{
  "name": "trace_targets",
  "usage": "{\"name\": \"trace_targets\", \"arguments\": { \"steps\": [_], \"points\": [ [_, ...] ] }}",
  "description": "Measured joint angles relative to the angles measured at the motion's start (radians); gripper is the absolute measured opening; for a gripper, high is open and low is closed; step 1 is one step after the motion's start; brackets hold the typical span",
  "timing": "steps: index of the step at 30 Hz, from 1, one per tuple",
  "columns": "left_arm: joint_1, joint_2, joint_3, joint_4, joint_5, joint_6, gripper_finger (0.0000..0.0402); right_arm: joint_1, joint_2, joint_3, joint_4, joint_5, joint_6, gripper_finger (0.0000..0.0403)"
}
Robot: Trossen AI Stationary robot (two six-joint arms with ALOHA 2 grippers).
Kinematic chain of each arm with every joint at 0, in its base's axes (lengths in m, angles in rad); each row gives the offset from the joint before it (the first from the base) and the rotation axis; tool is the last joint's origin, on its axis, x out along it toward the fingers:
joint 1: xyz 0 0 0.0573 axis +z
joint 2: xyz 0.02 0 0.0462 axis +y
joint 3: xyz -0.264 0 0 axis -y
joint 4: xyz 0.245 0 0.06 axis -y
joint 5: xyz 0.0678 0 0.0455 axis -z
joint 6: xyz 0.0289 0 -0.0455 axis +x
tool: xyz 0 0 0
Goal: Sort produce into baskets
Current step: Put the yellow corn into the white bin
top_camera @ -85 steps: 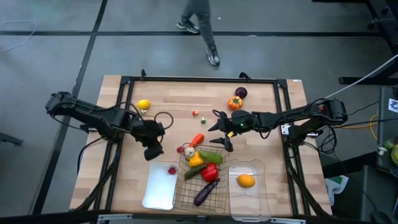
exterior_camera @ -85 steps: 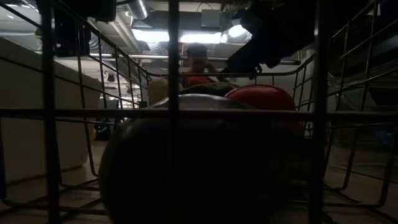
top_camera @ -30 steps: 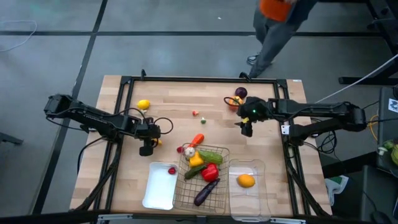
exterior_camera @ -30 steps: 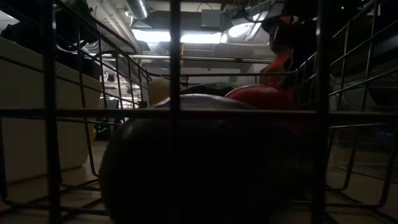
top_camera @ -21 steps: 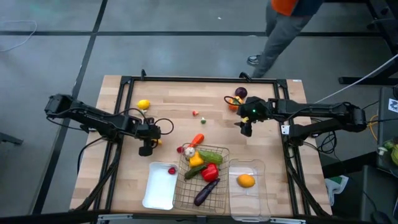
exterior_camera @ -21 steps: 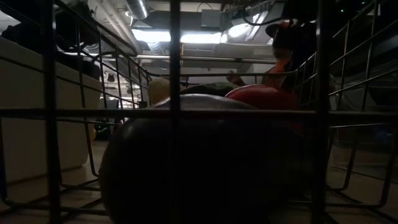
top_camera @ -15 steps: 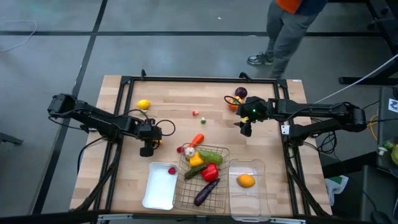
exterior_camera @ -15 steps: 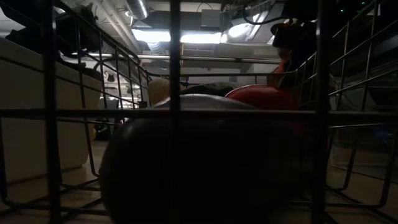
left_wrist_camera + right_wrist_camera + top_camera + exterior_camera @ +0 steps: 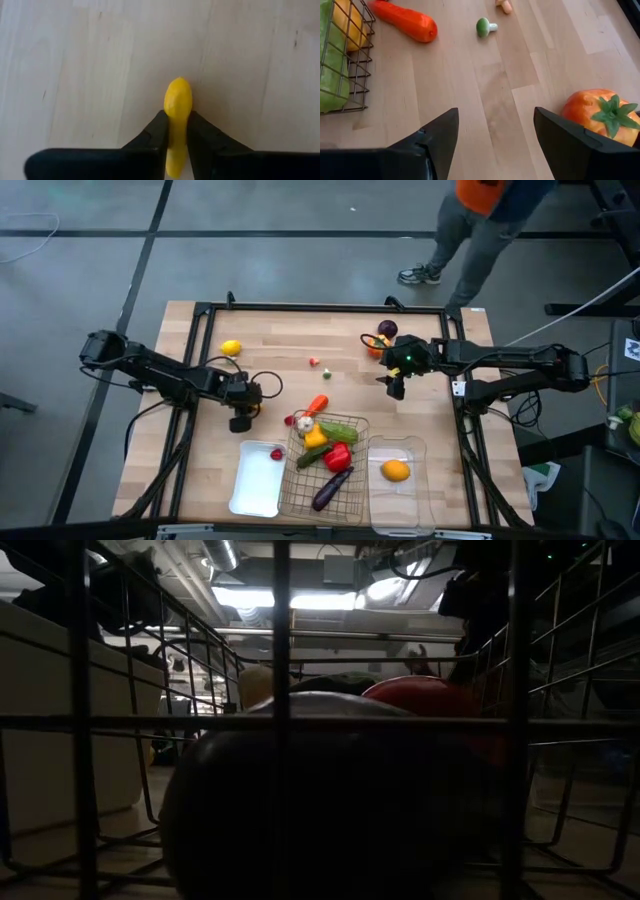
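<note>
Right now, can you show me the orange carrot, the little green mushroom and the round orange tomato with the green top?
orange carrot [image 9: 405, 21], right wrist view, middle of its body
little green mushroom [image 9: 482, 27], right wrist view, its cap
round orange tomato [image 9: 587, 111], right wrist view, its orange skin

Yellow piece [image 9: 177, 120] (lower end pincer-hidden)

The pale wooden table [image 9: 280, 340] is carrying three containers along its near edge: a white tray [image 9: 256, 480], a wire basket [image 9: 322, 470] and a clear bin [image 9: 400, 475], sitting side by side. Loose pieces are lying on the boards: a lemon [image 9: 231, 348] beyond the left gripper [image 9: 240, 418], a carrot [image 9: 317, 404] between the two grippers, and an orange tomato [image 9: 377, 346] just beside the right gripper [image 9: 396, 384].
</note>
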Motion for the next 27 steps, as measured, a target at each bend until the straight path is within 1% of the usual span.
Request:
{"name": "trace_targets", "arguments": {
  "steps": [4,8,12,16,20,22,27],
  "points": [
    [0.000,-0.010,0.030,-0.018,-0.001,-0.022,0.0043,0.000,0.000,0.000,0.000,0.000,0.000,0.0257],
    [0.000,-0.037,0.084,-0.013,-0.001,-0.016,0.0055,0.000,0.000,0.000,-0.002,0.000,0.000,0.0257],
    [0.000,-0.061,0.158,-0.050,-0.001,-0.014,0.0057,0.000,0.000,0.000,-0.004,0.000,0.000,0.0257],
    [-0.002,-0.066,0.243,-0.090,0.000,-0.047,0.0049,0.000,0.000,0.000,-0.003,0.000,0.000,0.0257],
    [-0.013,-0.068,0.307,-0.082,0.048,-0.071,0.0048,0.000,0.000,0.000,-0.003,0.000,0.000,0.0257],
    [-0.026,-0.068,0.330,-0.082,0.070,-0.099,0.0053,0.000,0.000,0.000,-0.003,0.000,0.000,0.0257],
    [-0.081,-0.068,0.351,-0.070,0.114,-0.244,0.0058,0.000,0.000,0.000,-0.003,0.000,0.000,0.0257]
  ]
}}
